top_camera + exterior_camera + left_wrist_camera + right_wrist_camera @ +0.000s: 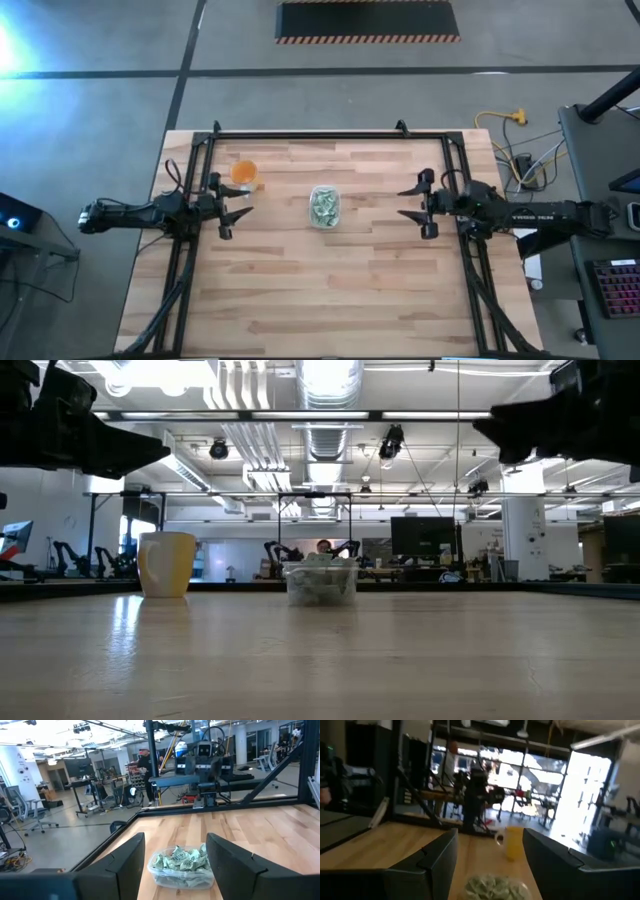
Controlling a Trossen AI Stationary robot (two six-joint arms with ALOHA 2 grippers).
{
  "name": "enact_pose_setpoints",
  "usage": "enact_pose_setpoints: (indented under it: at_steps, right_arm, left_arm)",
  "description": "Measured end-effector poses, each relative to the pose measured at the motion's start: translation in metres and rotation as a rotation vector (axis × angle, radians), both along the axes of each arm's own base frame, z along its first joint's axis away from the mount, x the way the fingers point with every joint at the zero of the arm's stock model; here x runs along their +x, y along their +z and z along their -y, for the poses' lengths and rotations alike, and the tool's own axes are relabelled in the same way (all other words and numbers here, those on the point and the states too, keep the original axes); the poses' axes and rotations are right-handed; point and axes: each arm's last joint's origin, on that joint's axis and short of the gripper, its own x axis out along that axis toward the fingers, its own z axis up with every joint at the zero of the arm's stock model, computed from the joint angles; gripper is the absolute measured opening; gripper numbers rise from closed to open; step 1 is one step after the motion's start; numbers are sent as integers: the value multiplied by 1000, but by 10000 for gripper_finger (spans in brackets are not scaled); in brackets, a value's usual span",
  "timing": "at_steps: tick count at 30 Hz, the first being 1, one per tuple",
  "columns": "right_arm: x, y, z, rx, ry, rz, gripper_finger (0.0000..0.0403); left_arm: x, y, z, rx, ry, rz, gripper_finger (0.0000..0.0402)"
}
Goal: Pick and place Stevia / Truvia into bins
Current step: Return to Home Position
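Note:
A small clear plastic bin [323, 207] stands on its base at the table's middle, filled with pale green and white sachets [182, 860]; it also shows in the low view [320, 583] and the right wrist view [492, 887]. My left gripper [238, 212] hovers open at the table's left side, pointing toward the bin. My right gripper [411, 202] hovers open at the table's right side, also facing the bin. Both are raised above the table and well apart from the bin. No loose sachet shows on the table.
An orange cup [244, 173] stands on the table beyond the left gripper, toward the far edge; it shows yellow in the low view [166, 564]. A dark metal frame [330, 134] runs along the table's far, left and right edges. A person [145, 775] stands in the room beyond.

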Motion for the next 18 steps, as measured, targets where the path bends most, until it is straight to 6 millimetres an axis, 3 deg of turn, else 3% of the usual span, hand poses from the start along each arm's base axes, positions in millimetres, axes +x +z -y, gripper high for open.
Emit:
enact_pose_setpoints:
  at_steps: [5, 11, 18]
  right_arm:
    - [-4, 2, -11, -12, 65, 10, 215]
    - [-5, 2, -22, -19, -61, 16, 215]
    - [-13, 6, -26, -31, -81, 50, 215]
  left_arm:
    - [0, 0, 0, 1, 0, -1, 195]
    - [0, 0, 0, 11, 2, -3, 195]
    - [0, 0, 0, 2, 1, -2, 195]
